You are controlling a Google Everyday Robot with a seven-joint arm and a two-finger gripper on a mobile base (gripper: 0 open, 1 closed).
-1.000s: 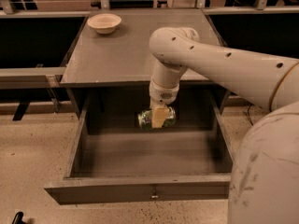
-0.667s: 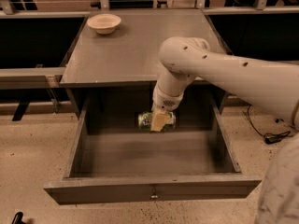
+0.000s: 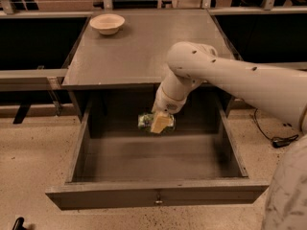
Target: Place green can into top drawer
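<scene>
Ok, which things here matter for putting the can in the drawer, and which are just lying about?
For the job: the green can, held in the gripper; the top drawer, pulled open beneath them.
Lying about: the bowl on the cabinet top; the cable on the floor.

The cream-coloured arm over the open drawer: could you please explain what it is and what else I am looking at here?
It is a robot arm on a mobile base, seen by a single camera looking down from the drawer's front side. At its tip is a two-finger gripper, closed on the green can and holding it over the back part of the pulled-out top drawer. The drawer has a small knob on its front panel. On the cabinet top above, a beige bowl sits near the far left corner.
</scene>
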